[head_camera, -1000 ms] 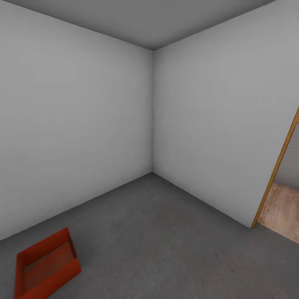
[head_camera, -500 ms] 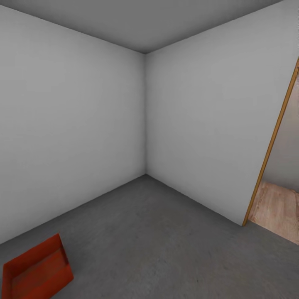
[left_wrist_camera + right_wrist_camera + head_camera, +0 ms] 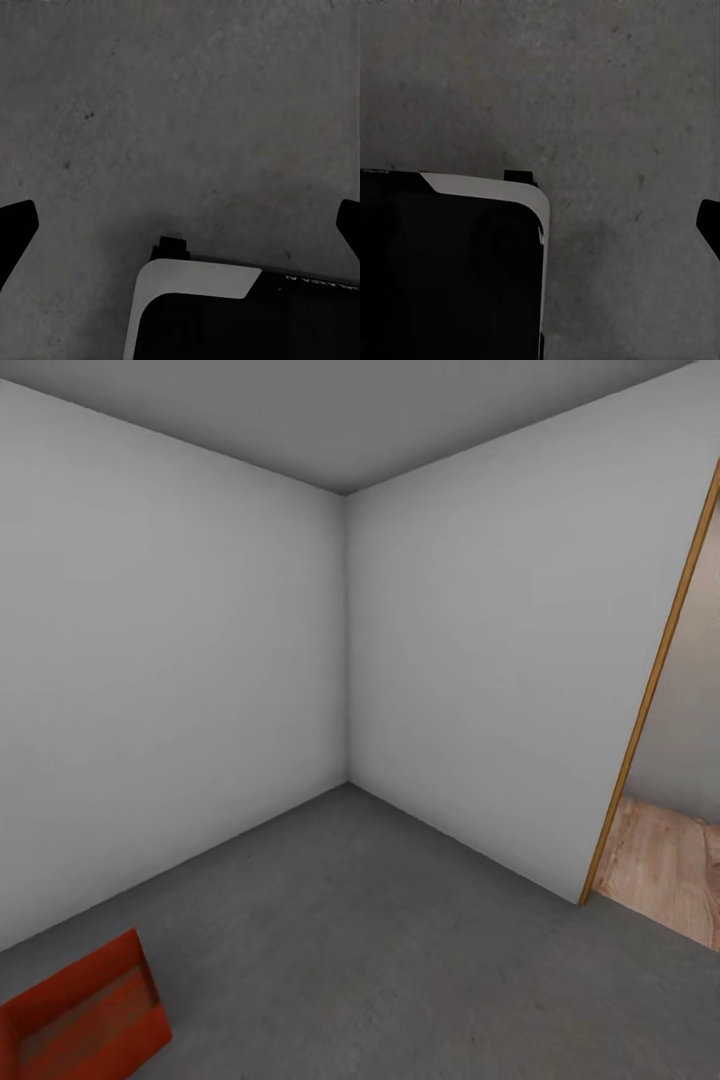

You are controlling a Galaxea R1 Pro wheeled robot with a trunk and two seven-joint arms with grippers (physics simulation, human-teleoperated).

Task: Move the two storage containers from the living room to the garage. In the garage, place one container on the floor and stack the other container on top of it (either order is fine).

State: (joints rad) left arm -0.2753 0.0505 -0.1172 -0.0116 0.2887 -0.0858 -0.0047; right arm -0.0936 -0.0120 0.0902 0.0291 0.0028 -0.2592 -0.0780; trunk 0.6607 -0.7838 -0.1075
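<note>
Here, at the far left of the head view, one red-orange storage container [image 3: 80,1015] sits on the dark concrete floor [image 3: 400,960] of the garage, near the left wall [image 3: 170,660] and well apart from the room's corner. It is open-topped, and the part of its inside that can be seen holds nothing; part of the bin is cut off by the picture's edge. Judging by its plain, thin, smooth walls, it is probably light and stiff, and likely slippery to pinch, so the upper rim of one wall looks like the best place to take hold, with a finger inside and one outside. Its flaring walls suggest a second bin could settle onto or slightly into it.

Moving right, the two white walls meet at the corner, and bare concrete spreads in front of them. Further right, a wood-trimmed doorway [image 3: 655,680] opens onto a light wood-plank floor [image 3: 665,875].

In the left wrist view, the left gripper [image 3: 180,225] hangs over bare concrete with its dark fingertips [image 3: 16,225] spread wide apart and nothing between them. In the right wrist view, only one tip of the right gripper [image 3: 709,221] shows above the concrete, so I cannot tell how far it is spread.
</note>
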